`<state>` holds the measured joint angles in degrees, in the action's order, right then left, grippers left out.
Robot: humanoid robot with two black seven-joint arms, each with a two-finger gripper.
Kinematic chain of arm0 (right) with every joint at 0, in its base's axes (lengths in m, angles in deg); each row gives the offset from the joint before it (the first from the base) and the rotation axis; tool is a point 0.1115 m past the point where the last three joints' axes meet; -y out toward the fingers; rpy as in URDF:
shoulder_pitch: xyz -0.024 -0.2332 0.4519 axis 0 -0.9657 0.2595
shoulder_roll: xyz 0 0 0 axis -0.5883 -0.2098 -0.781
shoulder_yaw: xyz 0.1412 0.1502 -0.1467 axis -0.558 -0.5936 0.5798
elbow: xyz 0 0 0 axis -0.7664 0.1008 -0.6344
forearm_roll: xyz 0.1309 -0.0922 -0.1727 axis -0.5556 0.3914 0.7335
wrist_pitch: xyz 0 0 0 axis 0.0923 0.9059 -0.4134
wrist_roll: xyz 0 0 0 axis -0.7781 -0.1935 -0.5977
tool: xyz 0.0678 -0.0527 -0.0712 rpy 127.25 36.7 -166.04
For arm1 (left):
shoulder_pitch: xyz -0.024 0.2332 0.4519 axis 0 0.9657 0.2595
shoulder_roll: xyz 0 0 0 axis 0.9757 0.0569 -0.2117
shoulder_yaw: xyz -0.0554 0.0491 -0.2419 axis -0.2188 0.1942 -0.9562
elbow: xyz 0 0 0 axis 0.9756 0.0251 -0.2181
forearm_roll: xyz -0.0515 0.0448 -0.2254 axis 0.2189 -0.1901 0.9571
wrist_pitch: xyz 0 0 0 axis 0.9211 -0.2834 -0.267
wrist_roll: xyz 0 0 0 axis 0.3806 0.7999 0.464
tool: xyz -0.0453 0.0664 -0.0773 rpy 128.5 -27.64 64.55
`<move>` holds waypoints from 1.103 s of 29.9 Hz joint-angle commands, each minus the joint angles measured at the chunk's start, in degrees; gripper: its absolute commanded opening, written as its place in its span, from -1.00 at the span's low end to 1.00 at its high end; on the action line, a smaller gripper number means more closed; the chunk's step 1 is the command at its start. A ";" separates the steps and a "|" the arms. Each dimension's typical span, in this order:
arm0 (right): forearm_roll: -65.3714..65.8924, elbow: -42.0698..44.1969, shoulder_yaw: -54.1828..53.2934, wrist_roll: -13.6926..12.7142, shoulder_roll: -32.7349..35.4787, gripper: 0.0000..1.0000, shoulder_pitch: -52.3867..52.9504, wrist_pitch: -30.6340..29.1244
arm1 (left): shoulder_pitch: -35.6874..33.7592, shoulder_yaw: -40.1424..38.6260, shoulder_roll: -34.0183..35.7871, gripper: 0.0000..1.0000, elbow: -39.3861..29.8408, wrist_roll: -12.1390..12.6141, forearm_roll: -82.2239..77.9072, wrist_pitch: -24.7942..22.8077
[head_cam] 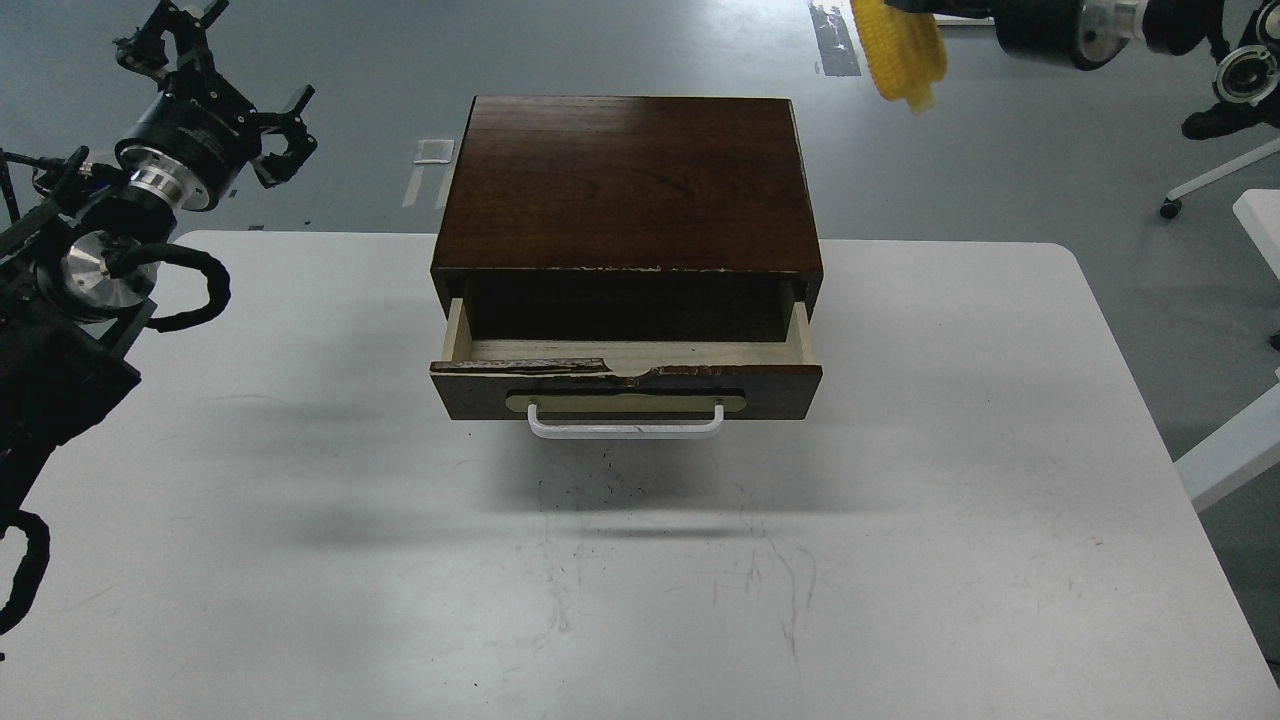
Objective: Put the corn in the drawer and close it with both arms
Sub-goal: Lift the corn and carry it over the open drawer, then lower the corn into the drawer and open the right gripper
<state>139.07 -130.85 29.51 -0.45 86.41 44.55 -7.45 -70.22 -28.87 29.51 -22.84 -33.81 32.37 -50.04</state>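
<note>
Yellow corn (899,50) pinched by right gripper (905,8); drawer (628,375) pulled out; left gripper (215,75) spread, holding nothing.

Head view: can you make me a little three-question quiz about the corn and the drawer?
1. True or false: the corn is inside the drawer.
2. Which gripper is near the corn? A) left B) right
3. Fill in: the drawer's handle is ____ in colour.

Key: 1. False, it hangs in the air past the box, at the right arm's end. 2. B; the left gripper holds nothing. 3. White.
</note>
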 commanded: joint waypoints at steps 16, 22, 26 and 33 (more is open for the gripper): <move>45.58 -9.45 0.54 11.46 -10.86 -0.84 -3.50 0.63 | 0.08 2.13 0.77 0.96 -0.65 -0.16 -0.24 0.00; 50.60 -9.10 1.50 11.55 -13.85 -0.84 -6.66 0.55 | -0.01 2.22 1.73 0.96 -0.65 -0.16 -0.59 0.00; 51.13 -9.28 2.03 11.81 -14.21 -0.47 -7.63 0.55 | -0.01 2.22 2.26 0.96 -0.65 -0.33 -1.82 0.00; 51.13 -9.02 2.30 11.99 -14.47 -0.06 -8.33 0.55 | -0.01 2.13 3.05 0.96 -0.65 -1.91 -2.09 0.00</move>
<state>190.25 -139.88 31.91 11.52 72.20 36.51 -6.91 -70.17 -26.64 31.99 -23.52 -34.71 30.21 -50.04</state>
